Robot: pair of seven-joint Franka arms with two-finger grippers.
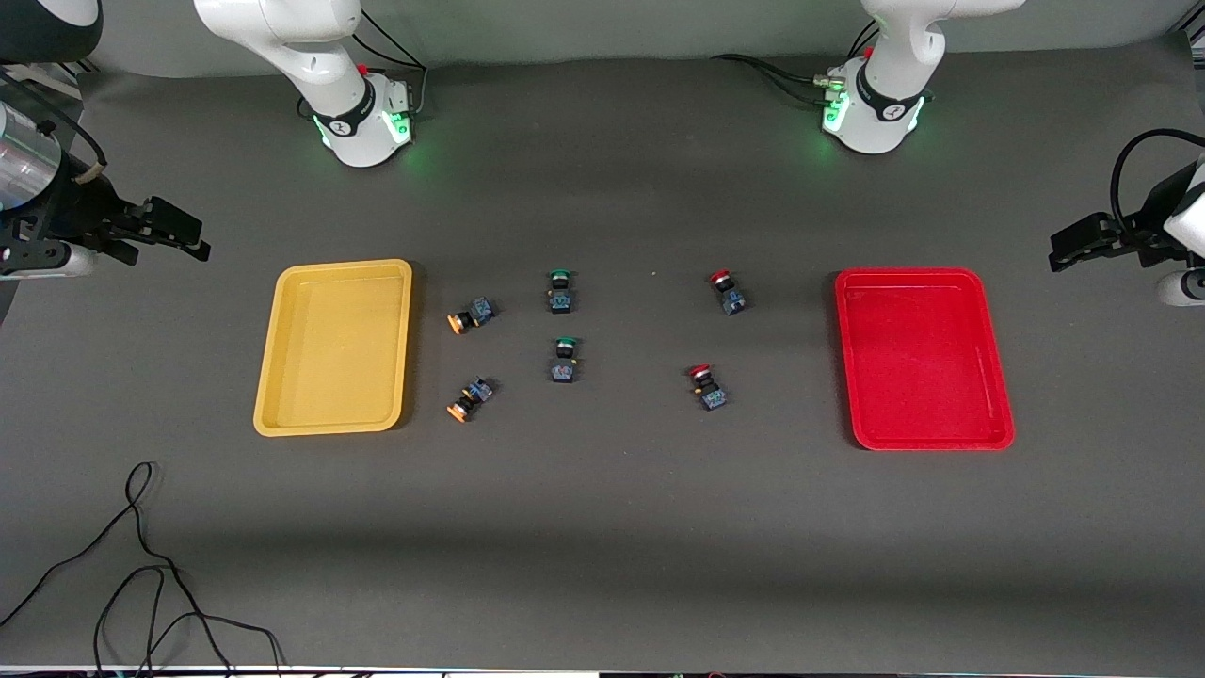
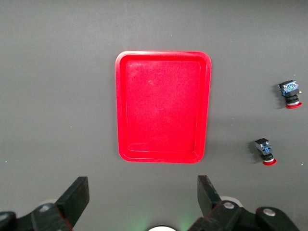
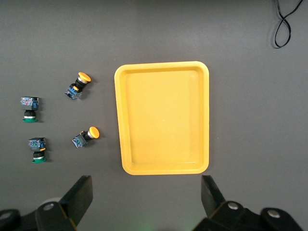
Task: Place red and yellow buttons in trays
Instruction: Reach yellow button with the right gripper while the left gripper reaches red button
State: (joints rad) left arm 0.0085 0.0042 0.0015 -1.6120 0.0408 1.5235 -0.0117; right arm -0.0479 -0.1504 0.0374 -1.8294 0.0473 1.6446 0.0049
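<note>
The yellow tray (image 1: pixel 334 348) lies empty toward the right arm's end; it also shows in the right wrist view (image 3: pixel 162 118). Two yellow buttons (image 1: pixel 469 317) (image 1: pixel 469 398) lie beside it on the mat. The red tray (image 1: pixel 923 358) lies empty toward the left arm's end. Two red buttons (image 1: pixel 727 292) (image 1: pixel 706 386) lie beside it, and both show in the left wrist view (image 2: pixel 290 94) (image 2: pixel 265 151). My right gripper (image 1: pixel 193 237) (image 3: pixel 147 192) is open, empty and held high near the yellow tray. My left gripper (image 1: pixel 1068 247) (image 2: pixel 143 192) is open, empty and held high near the red tray (image 2: pixel 163 106).
Two green-capped buttons (image 1: pixel 560 290) (image 1: pixel 564 360) lie mid-table between the yellow and red ones. A loose black cable (image 1: pixel 141 565) curls on the mat nearer the front camera at the right arm's end. The arm bases stand along the table's back edge.
</note>
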